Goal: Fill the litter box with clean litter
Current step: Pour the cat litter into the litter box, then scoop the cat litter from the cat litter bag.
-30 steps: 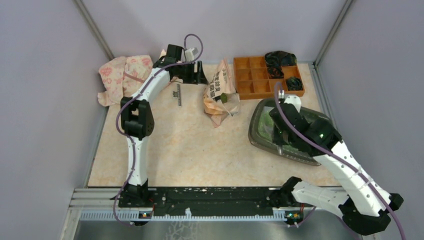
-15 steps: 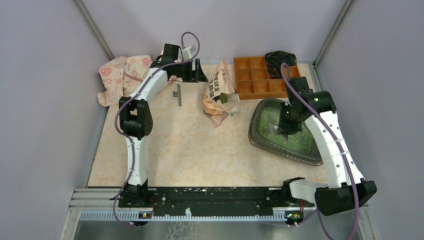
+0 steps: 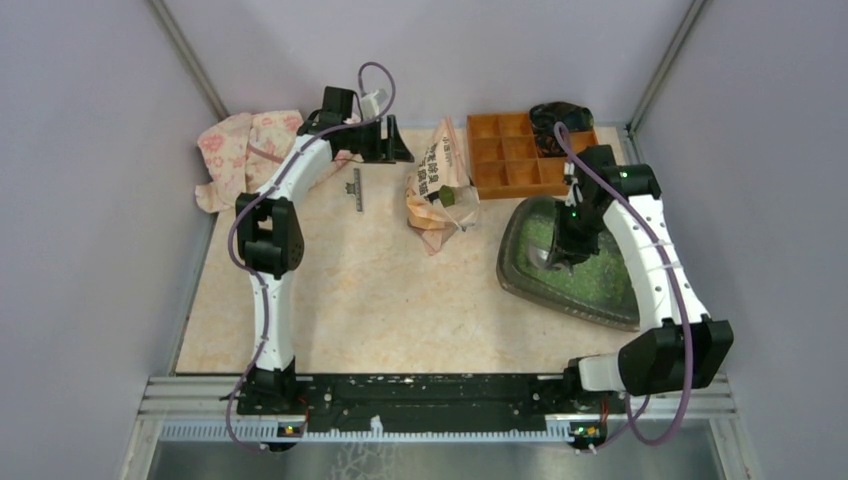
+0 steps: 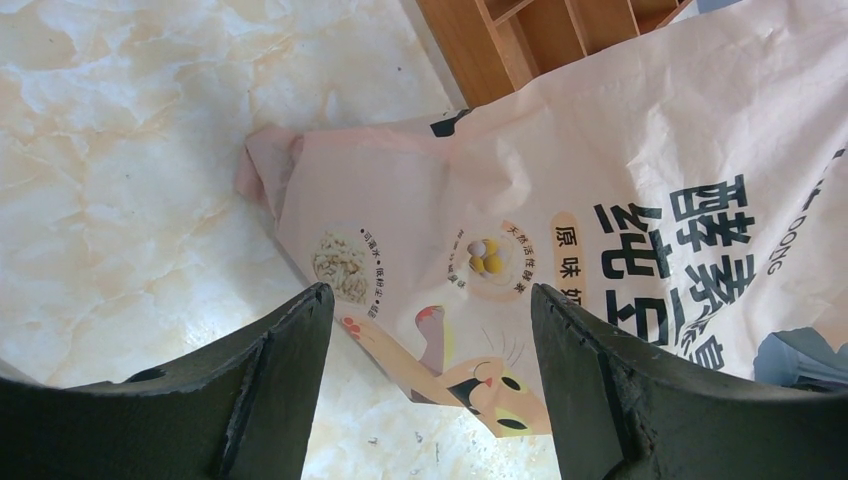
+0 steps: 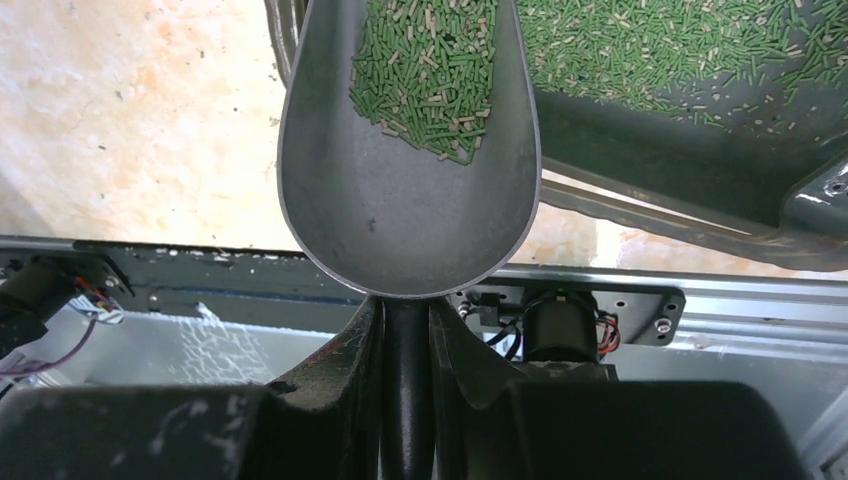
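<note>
The dark grey-green litter box [image 3: 520, 280] lies at the right of the table with green clean litter [image 3: 590, 275] spread inside. My right gripper [image 3: 560, 252] is over the box, shut on the handle of a grey scoop [image 5: 410, 190]. The scoop holds green granules [image 5: 430, 70] in its far part, above the box's litter [image 5: 680, 50]. The pink printed litter bag [image 3: 438, 185] lies mid-table. My left gripper [image 3: 395, 140] is open and empty, left of the bag at the back; in the left wrist view the bag [image 4: 600, 220] lies beyond its fingers [image 4: 280, 370].
An orange compartment tray [image 3: 515, 150] with black items stands at the back right. A pink floral cloth [image 3: 245, 150] lies at the back left. A small dark strip [image 3: 356, 190] lies on the table near the left arm. Grey walls enclose the table.
My right arm has turned and come down a little over the box. The scoop now hangs over the box's left part. The left arm has barely moved.
</note>
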